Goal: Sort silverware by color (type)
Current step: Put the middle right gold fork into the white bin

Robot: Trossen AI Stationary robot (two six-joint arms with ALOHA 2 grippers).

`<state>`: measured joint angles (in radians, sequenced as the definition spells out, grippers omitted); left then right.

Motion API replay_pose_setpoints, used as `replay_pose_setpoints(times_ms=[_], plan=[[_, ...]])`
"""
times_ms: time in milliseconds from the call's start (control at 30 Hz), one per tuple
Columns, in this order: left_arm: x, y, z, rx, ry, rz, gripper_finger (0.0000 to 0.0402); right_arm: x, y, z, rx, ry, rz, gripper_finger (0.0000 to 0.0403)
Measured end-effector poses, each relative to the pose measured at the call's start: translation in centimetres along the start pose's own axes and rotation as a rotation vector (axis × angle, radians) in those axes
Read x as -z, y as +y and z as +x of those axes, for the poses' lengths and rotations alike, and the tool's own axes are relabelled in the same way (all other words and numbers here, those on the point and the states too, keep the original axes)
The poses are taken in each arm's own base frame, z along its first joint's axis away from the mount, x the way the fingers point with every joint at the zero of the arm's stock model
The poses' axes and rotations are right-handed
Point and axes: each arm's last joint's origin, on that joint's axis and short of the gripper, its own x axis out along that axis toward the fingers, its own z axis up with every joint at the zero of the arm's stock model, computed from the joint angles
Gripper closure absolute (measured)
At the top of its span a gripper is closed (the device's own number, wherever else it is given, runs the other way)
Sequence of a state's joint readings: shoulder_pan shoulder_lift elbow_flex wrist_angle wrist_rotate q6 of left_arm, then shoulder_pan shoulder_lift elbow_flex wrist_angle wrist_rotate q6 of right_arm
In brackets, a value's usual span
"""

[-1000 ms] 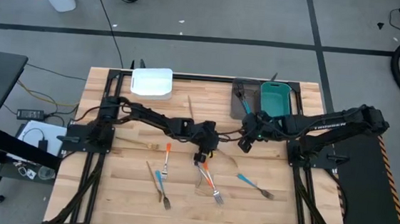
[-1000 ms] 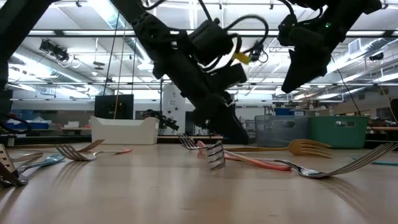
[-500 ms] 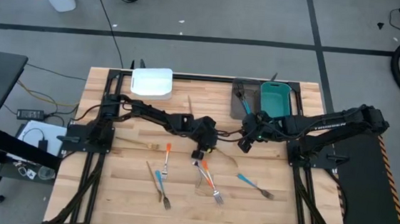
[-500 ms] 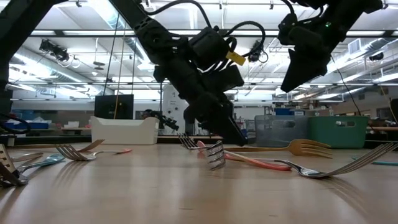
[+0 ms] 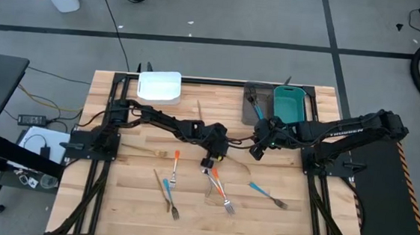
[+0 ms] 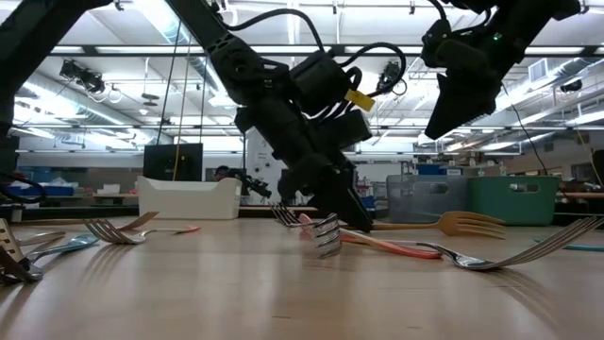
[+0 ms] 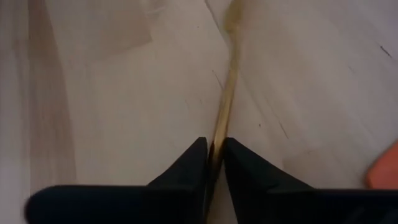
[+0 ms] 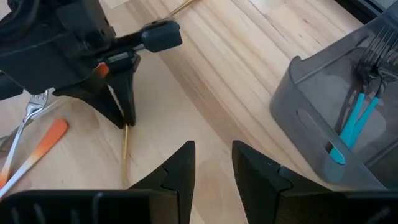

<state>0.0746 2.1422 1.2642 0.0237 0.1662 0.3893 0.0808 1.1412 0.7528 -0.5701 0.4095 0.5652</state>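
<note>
Pale wooden tabletop (image 5: 128, 201) carries a thin gold fork (image 7: 227, 87) at mid-table; the left gripper (image 7: 211, 163) has its fingers pinched narrow on its handle end, long axis running straight ahead. The right gripper (image 8: 211, 163) hovers nearby, fingers slightly parted, empty.

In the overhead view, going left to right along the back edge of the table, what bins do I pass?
White bin → grey bin, with blue-handled forks inside → teal bin, right beside the grey one.
</note>
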Motion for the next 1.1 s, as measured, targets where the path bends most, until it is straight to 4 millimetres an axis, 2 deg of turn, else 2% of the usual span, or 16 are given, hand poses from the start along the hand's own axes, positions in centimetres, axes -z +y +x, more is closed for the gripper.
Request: replay_pose_setpoints(times_ms=[67,267,533,733,900,1100], plan=[[0.1,0.0,0.0,0.001,0.013,0.015,0.0374,0.0,0.0,0.0,0.004,-0.002,-0.002,0.0286],[-0.1,0.0,-0.6,-0.011,0.023,0.037,0.0377,0.1,0.0,0.0,0.017,-0.007,-0.007,0.0286],[-1.5,0.2,-4.3,-0.094,0.084,0.031,0.0377,0.2,-0.4,-0.2,0.079,-0.017,-0.011,0.0286],[-2.4,0.3,-7.1,-0.159,0.12,-0.047,0.0377,0.1,-0.4,-0.2,0.109,-0.039,-0.011,0.0286],[-2.0,0.7,-9.0,-0.289,0.223,-0.107,0.0377,0.1,-0.5,-0.3,0.135,-0.063,-0.011,0.0286],[0.2,1.0,-11.3,-0.437,0.34,-0.161,0.0377,0.3,-0.3,0.1,0.134,-0.088,-0.022,0.0286]])
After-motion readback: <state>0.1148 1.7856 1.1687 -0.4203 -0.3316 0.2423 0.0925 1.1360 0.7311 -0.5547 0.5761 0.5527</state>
